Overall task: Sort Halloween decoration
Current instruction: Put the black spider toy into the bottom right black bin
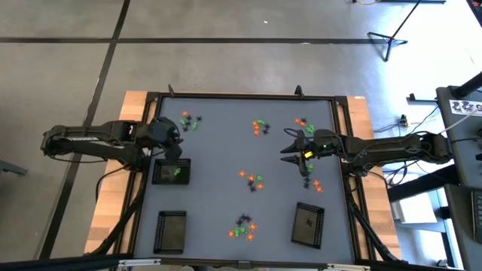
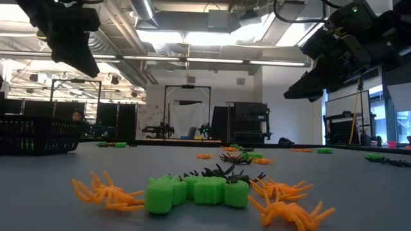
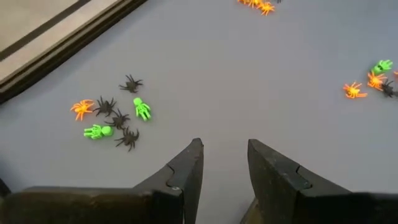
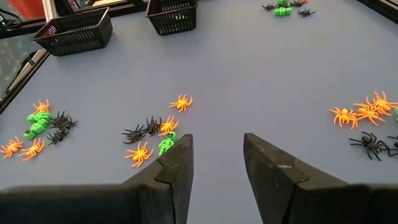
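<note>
Orange, green, black trinkets (image 4: 160, 138) scattered beyond both jaws | both parted, empty

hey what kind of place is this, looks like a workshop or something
Most likely a robotics lab or industrial workspace. The low view shows exposed ceiling ducts and equipment racks behind the table; the high view shows a bare floor with a stand.

Table top (image 1: 226, 150) — a smooth, matt grey sheet, bordered by a dark frame and bare pale wood (image 1: 113, 203) with visible plank lines. Trinkets (image 2: 196, 190): moulded plastic in orange, green and black, faintly glossy; the trays (image 4: 74, 32) look like black plastic mesh. Fingers of the left gripper (image 3: 224, 163) and right gripper (image 4: 216, 155) — matt black, hard, with sharply moulded edges.
</note>
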Controlling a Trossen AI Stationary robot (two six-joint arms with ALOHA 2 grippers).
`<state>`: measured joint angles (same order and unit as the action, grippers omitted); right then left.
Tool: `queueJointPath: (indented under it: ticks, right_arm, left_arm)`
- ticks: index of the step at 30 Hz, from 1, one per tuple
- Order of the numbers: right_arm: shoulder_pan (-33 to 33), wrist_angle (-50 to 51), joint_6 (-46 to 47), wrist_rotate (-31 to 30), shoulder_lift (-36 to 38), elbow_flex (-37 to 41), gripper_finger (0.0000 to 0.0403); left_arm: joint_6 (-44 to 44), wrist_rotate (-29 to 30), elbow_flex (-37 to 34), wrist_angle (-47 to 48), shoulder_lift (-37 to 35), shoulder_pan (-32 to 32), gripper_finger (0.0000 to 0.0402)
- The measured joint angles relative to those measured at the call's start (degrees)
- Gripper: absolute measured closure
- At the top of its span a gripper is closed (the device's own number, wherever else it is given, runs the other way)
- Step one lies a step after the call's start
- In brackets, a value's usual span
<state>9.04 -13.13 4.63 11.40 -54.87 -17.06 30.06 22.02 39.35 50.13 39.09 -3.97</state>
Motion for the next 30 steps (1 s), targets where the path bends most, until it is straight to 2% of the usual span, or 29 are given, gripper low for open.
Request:
queueJointPath:
  ticks: [9,14,18,20,24,30]
  right_arm:
    - [0.00,0.03,0.02,0.00,0.00,-0.02,0.0262]
    - [0.00,0.04,0.01,0.00,0.00,-0.02,0.0262]
    - [0.00,0.04,0.00,0.00,0.00,-0.02,0.0262]
    - [0.00,0.03,0.00,0.00,0.00,-0.02,0.0262]
    - [0.00,0.04,0.00,0.00,0.00,-0.02,0.0262]
    - [-0.02,0.08,0.00,-0.01,0.00,-0.02,0.0262]
  left_arm:
    - [1.31,-1.77,-1.45,-4.25,1.02,-2.66,0.0284]
    - [4.26,1.78,-7.53,-10.40,1.01,-3.88,0.0284]
    - [7.04,2.25,-12.98,-14.52,1.26,-4.83,0.0284]
    - [7.26,1.64,-14.06,-16.49,2.12,-7.45,0.0284]
    - [6.03,-4.56,-12.41,-12.13,2.56,-15.59,0.0284]
    - [-5.53,-12.48,-10.37,-10.22,7.04,-29.63,0.0284]
